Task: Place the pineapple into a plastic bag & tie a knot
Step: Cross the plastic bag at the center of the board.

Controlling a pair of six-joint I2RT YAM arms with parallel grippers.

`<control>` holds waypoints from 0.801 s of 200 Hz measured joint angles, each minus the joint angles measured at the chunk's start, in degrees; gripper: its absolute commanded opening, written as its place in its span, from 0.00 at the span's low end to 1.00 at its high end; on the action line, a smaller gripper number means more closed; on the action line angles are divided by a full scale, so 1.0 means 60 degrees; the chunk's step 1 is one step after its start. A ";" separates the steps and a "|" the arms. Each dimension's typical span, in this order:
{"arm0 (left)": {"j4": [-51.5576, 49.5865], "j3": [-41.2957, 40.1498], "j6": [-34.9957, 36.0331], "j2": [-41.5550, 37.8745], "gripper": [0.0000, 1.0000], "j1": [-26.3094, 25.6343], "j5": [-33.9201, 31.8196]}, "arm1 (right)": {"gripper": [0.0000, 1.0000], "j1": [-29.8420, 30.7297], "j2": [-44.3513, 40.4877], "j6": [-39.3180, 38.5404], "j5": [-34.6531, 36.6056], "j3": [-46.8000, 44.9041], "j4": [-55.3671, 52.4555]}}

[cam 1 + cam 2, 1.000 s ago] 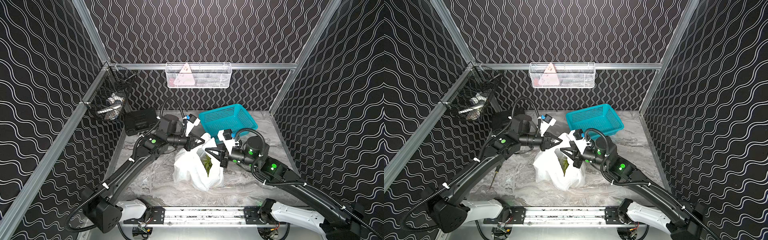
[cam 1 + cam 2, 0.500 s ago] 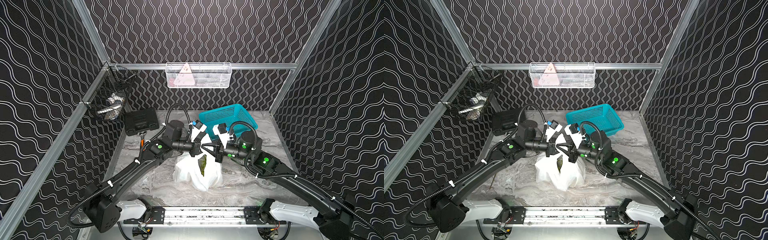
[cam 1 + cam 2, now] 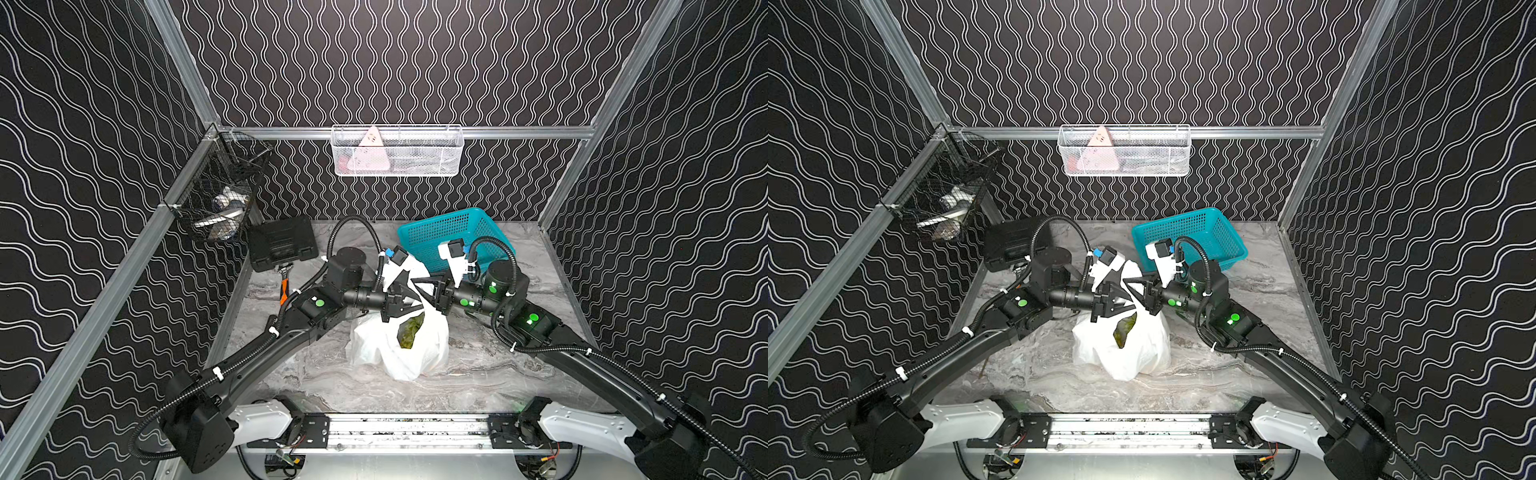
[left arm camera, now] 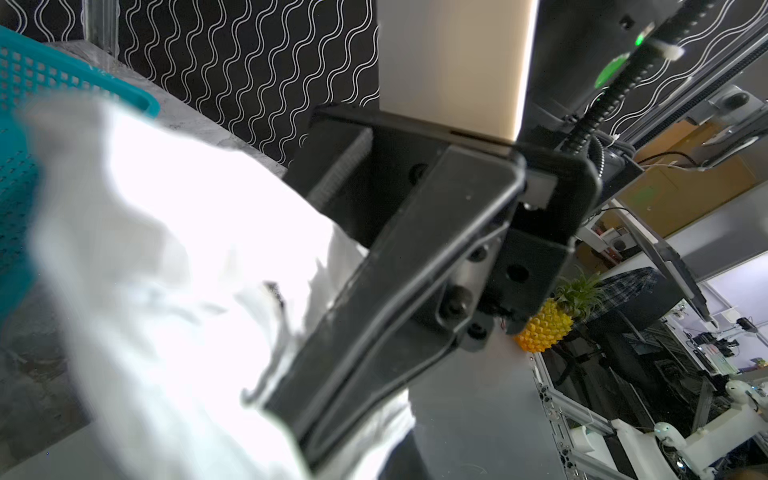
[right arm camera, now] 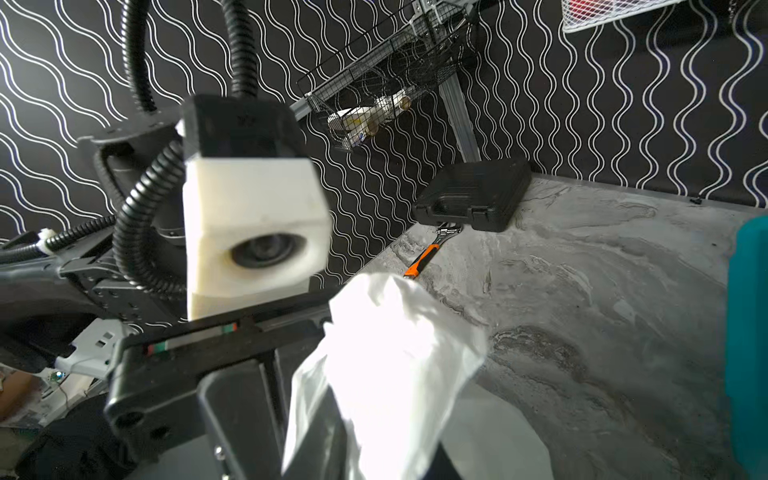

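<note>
I see the plastic bag (image 3: 374,347) standing mid-bench (image 3: 490,374), on the near side of the teal basket (image 3: 451,235). The pineapple (image 3: 409,332) sits inside, green crown showing at the mouth. My left claw (image 3: 413,300) is pressed together on the bag's gathered top. The right claw (image 3: 428,296) is right against it, but I cannot tell if it is spread or pinching.

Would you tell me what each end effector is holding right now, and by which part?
The left end effector is shut on the plastic bag, pinching its gathered top. Whether the right end effector grips that top too cannot be told.
</note>
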 measured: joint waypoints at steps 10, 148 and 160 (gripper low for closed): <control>0.0149 -0.0004 -0.0058 0.0047 0.29 0.0000 -0.0007 | 0.06 -0.0022 -0.0011 0.0175 -0.0015 -0.0018 0.0066; 0.1625 -0.0565 -0.0794 -0.0033 0.86 -0.0084 -0.0080 | 0.00 0.0095 0.0029 0.1974 0.0933 0.0076 0.0164; 0.1650 -0.0565 -0.0794 0.0091 0.86 -0.0197 -0.0229 | 0.00 0.0208 0.0025 0.2379 0.1060 0.0058 0.0160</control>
